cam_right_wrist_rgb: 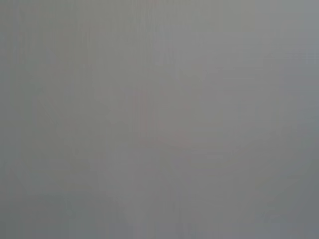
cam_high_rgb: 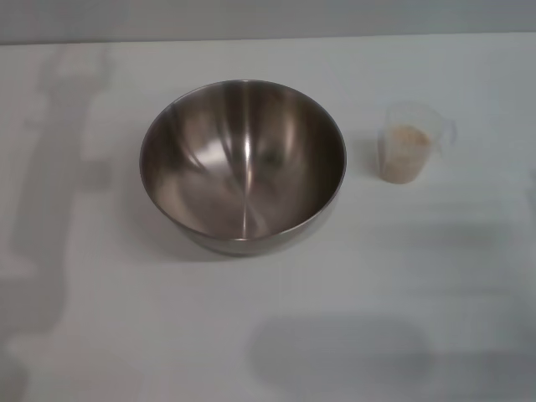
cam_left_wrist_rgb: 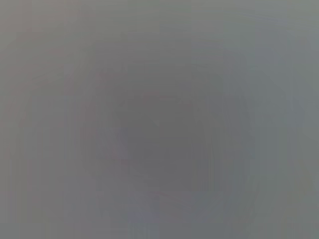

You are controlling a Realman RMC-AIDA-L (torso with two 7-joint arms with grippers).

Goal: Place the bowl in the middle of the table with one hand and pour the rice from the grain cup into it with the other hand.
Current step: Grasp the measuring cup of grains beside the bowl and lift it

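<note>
In the head view a large steel bowl (cam_high_rgb: 242, 164) stands upright on the white table (cam_high_rgb: 100, 335), a little left of centre, its shiny inside bare. To its right, apart from it, stands the small clear grain cup (cam_high_rgb: 408, 142), upright, with pale rice (cam_high_rgb: 408, 139) inside and its handle pointing right. Neither gripper nor arm shows in the head view. Both wrist views show only a plain grey field with no object.
The table's far edge (cam_high_rgb: 268, 38) meets a grey wall at the back. Soft shadows lie on the tabletop at the left and near the front.
</note>
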